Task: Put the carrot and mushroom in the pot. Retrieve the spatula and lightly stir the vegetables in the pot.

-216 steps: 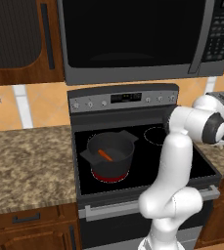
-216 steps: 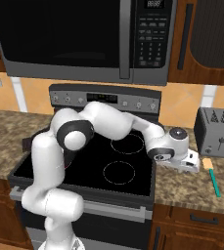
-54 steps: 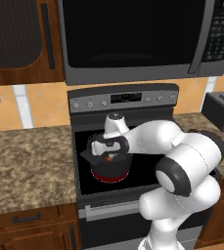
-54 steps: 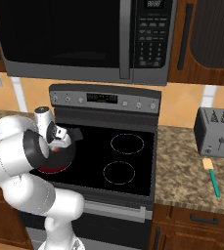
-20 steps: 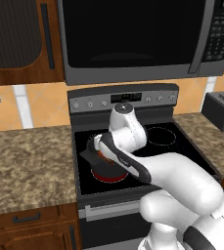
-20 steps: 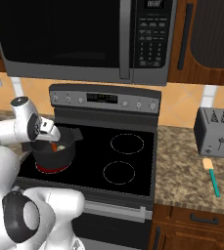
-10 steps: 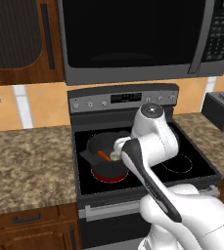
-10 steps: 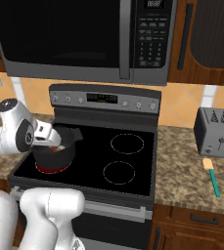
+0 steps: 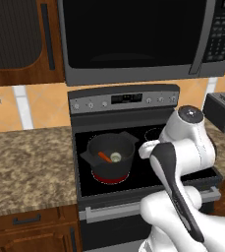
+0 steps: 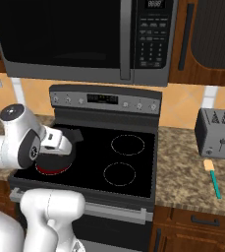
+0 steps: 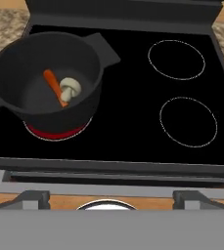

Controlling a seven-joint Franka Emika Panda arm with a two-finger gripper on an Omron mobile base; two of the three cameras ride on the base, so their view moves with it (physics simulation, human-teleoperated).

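The dark pot (image 11: 15, 105) stands on the front left burner of the stove, also seen as the pot (image 9: 109, 162) in the left base view. Inside it lie the orange carrot (image 11: 54, 86) and the pale mushroom (image 11: 71, 87), touching each other; both show again as the carrot (image 9: 103, 157) and the mushroom (image 9: 116, 157). My gripper (image 11: 111, 197) is open, its tips wide apart with nothing between them, held back from the pot toward the stove's front edge. The teal-handled spatula (image 10: 213, 178) lies on the right counter in front of the toaster.
The burner (image 11: 55, 133) under the pot glows red. Two unlit burners (image 11: 188, 122) mark the right half of the black stove top (image 11: 128, 122). A toaster (image 10: 217, 133) sits at the back of the right granite counter. A microwave (image 9: 133, 39) hangs above the stove.
My arm has swung to the right and the hand has drawn back from over the pot, uncovering the carrot and mushroom inside. The pot and spatula have not moved.
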